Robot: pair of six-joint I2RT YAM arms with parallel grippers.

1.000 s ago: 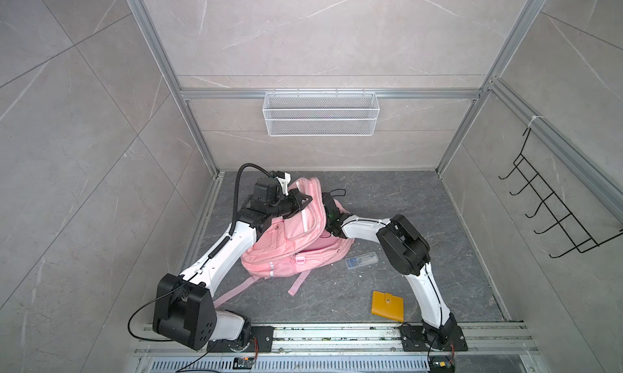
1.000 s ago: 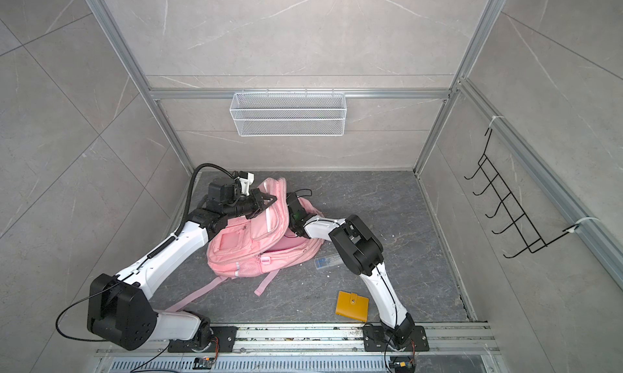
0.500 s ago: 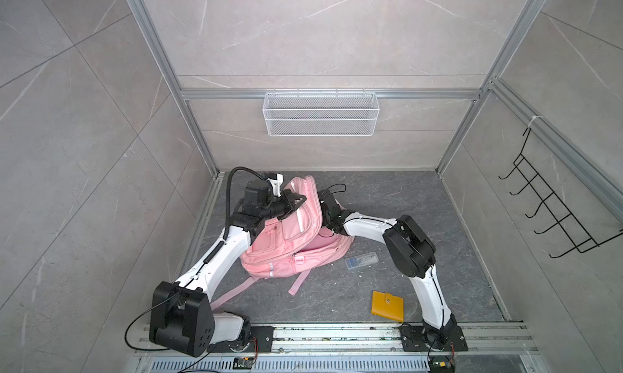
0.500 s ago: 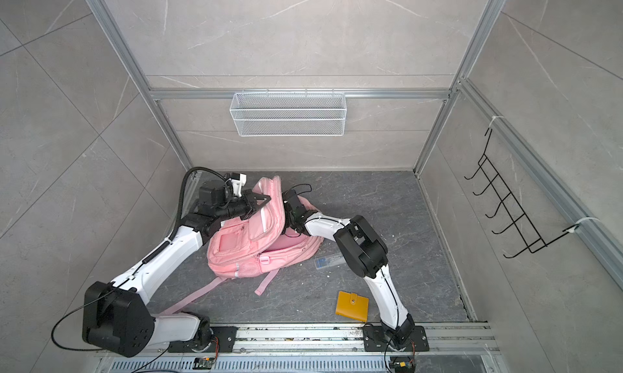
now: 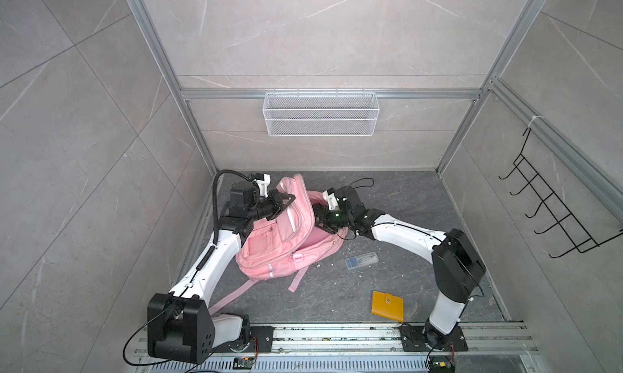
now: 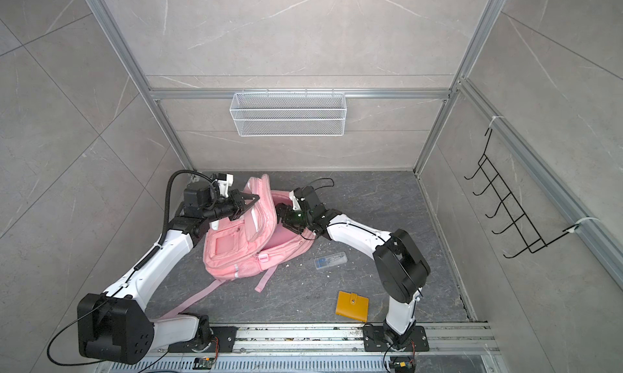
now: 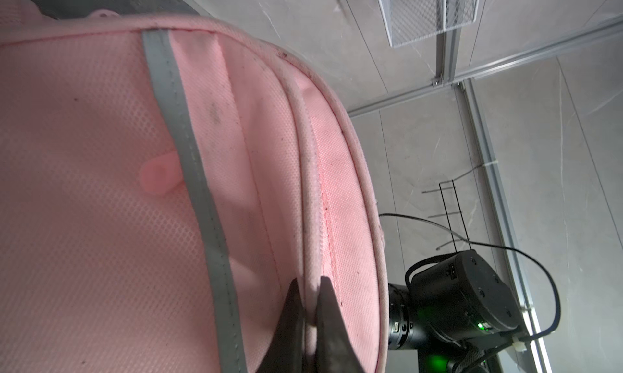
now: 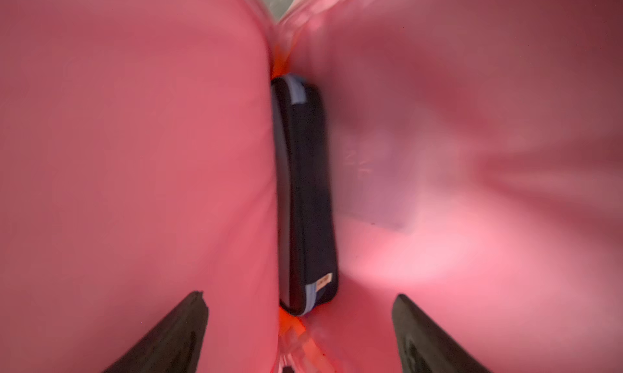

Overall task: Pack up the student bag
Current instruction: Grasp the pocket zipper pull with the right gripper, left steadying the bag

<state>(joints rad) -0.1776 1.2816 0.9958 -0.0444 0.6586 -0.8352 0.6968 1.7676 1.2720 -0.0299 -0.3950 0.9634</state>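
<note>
Left end effector [image 5: 292,196]: clenched on the bag [image 5: 269,250]. In the left wrist view its two fingers [image 7: 332,307] pinch a piped seam of the pink fabric, just beside a grey stripe.

Bag: lies on the worktop [image 5: 404,199], left of centre and toward the back, with its pockets facing up. The pinched front panel is held up on edge, so the main compartment gapes to the right. Two straps trail toward the front rail.

Basket [image 5: 320,113]: white wire, hung on the back wall above the bag.

Right end effector [image 5: 318,216]: reaches into the opening from the right. In the right wrist view the jaws stand wide apart and hold nothing. Pink lining fills that view.

Pencil case [image 8: 306,186]: navy with light-blue trim, on edge inside the bag against the lining, just past the fingertips. I cannot tell whether it touches them.

Clear case [image 5: 361,259]: flat on the worktop, right of the bag and apart from it.

Wallet [image 5: 387,305]: yellow, flat, near the front rail and well apart from the bag.

Hook rack [image 5: 553,213]: black wire, on the right wall.
</note>
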